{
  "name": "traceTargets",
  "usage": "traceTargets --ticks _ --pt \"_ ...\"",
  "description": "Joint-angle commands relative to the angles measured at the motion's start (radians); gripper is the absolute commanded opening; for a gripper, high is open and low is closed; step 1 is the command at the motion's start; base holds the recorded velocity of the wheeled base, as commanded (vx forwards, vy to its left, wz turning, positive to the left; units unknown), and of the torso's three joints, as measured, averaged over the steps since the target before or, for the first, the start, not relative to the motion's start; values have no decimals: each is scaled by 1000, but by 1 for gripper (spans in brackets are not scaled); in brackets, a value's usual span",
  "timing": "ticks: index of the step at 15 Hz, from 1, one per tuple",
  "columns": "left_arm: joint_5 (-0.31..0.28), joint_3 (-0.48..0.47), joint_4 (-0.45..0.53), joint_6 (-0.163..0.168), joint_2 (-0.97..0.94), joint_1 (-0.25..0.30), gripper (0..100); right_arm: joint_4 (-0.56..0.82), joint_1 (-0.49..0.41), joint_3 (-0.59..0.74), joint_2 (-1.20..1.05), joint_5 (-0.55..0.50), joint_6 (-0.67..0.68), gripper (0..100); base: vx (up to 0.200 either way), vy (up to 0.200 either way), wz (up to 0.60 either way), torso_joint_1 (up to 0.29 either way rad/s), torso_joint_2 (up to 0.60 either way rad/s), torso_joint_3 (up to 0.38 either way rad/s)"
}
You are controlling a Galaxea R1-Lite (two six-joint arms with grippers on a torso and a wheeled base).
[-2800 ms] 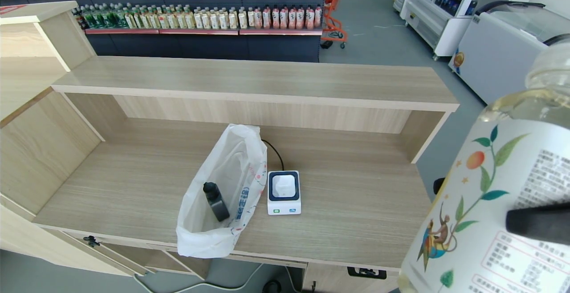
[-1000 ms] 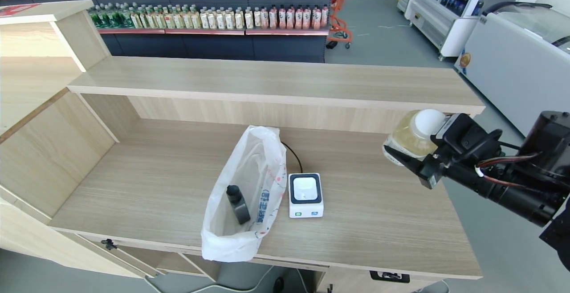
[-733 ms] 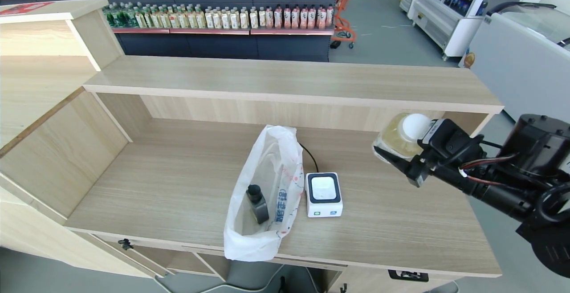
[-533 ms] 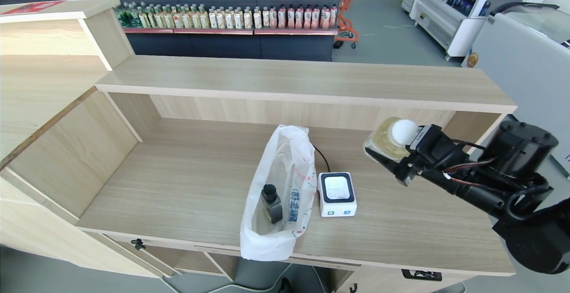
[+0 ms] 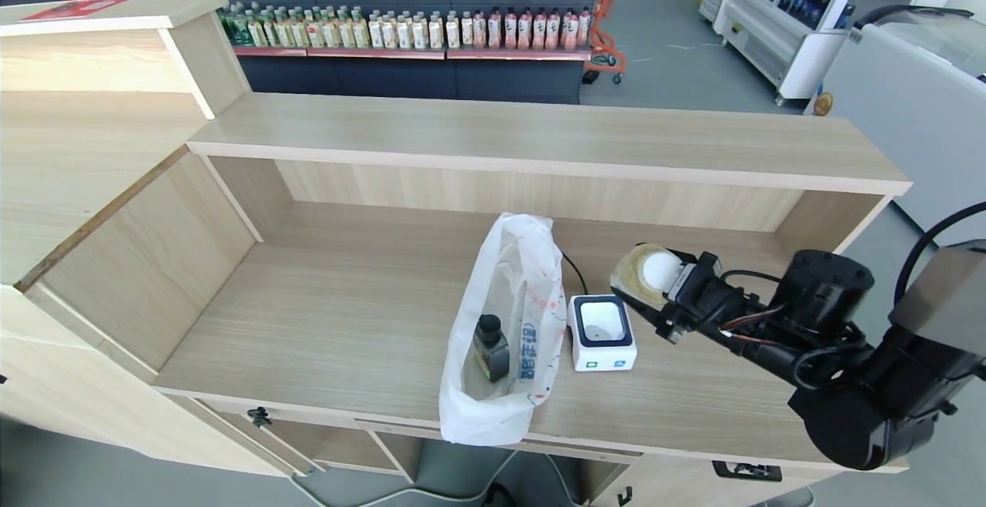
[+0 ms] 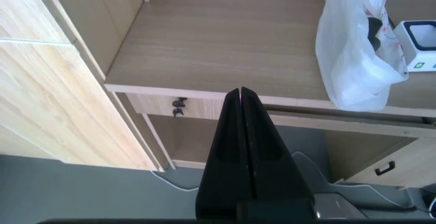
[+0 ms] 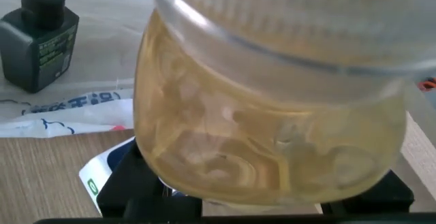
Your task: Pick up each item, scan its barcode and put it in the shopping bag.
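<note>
- Right gripper: clamped on a bottle of pale yellow drink with a white cap. The bottle is held above the counter, right of centre, just beside the scanner on its far right side. In the right wrist view, part of the scanner lies under the bottle's base.
- Left gripper: fingers pressed together, holding nothing, well above counter height in front of the counter's front edge.
- Shopping bag: lies mid-counter against the scanner's left side, its mouth hanging over the front edge.
- Done: one small dark bottle stands inside the bag.
- In hand: the yellow drink, judged to be at the scan step; whether its barcode faces the scanner window cannot be told.
- Left: finish the scan, then carry the bottle left to the bag and let go.
</note>
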Motion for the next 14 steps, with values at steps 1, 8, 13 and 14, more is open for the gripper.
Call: traceTargets --ticks 1,8,13,14 --pt "0 0 0 0 0 1 0 1 -11 3 24 4 -1 0 0 0 0 0 0 0" --pt "0 0 0 0 0 1 0 1 -17 -28 82 67 -46 0 0 0 0 0 0 0" --pt "0 0 0 0 0 1 0 1 -24 -69 137 106 -63 0 0 0 0 0 0 0" --pt "0 0 0 0 0 1 0 1 -34 -92 157 143 -70 0 0 0 0 0 0 0"
